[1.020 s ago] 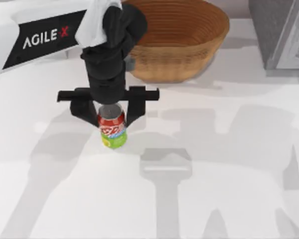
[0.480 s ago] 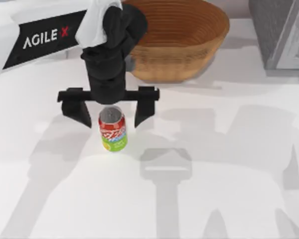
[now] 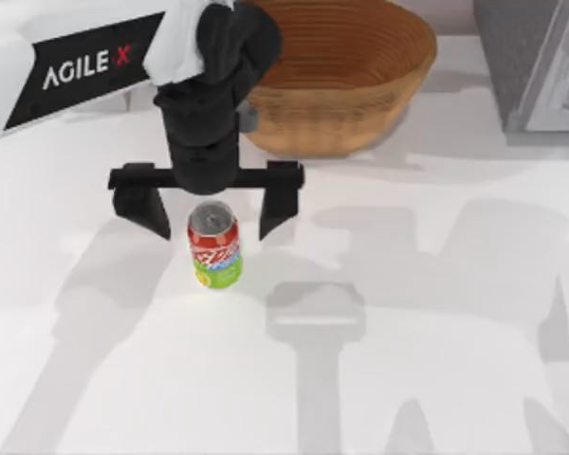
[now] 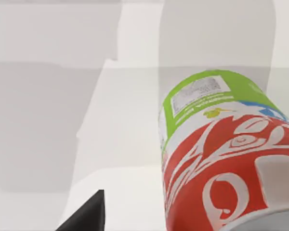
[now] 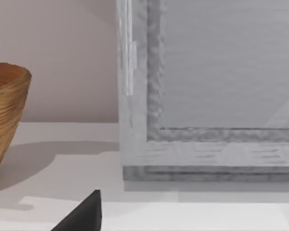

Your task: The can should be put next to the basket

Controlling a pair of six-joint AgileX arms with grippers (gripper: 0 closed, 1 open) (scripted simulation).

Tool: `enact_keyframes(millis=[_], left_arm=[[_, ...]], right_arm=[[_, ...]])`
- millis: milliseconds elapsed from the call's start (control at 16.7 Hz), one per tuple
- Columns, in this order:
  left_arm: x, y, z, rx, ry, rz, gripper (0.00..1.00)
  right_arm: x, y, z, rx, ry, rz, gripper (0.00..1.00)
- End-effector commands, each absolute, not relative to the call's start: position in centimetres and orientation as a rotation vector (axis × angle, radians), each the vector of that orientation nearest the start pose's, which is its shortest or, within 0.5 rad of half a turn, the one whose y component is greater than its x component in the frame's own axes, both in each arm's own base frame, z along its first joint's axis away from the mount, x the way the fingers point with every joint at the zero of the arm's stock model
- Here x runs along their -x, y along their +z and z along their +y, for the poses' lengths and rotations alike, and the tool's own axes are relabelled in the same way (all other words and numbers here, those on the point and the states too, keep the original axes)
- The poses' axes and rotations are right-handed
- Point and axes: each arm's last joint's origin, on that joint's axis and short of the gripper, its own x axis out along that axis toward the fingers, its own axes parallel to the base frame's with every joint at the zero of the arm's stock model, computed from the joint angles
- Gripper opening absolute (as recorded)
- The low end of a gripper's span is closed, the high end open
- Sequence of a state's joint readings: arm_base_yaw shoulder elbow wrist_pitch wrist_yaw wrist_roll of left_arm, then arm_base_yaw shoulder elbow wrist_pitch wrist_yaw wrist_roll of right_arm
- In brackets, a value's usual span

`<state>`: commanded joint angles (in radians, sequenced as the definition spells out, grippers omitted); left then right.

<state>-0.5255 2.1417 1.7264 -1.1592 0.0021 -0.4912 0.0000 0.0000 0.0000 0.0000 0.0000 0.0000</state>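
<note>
The can (image 3: 214, 248) stands upright on the worktop (image 3: 436, 313), in front of the basket (image 3: 337, 76) and a little to its left, apart from it. The left gripper (image 3: 209, 213) hangs directly above the can, its 2 fingers either side.

The can (image 3: 214, 246) has a silver top, a red band with white swirling script, a thin blue stripe and a lime-green base carrying a pale label. The basket (image 3: 346, 76) is tan-brown wicker, ridged in coiled rings. The left gripper (image 3: 207, 210) is black; the table (image 3: 436, 332) is white.
</note>
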Motion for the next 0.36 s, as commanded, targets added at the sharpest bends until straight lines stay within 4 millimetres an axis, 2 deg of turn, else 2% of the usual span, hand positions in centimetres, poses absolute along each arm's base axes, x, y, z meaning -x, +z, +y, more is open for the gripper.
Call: enact_keyframes(millis=[360], left_arm=[[-36.3, 21.2, -20.3, -0.014, -0.014, 1.569, 1.0]], right_arm=[[-10.6, 16.0, -0.1, 0.0, 0.0, 0.0, 1.0]])
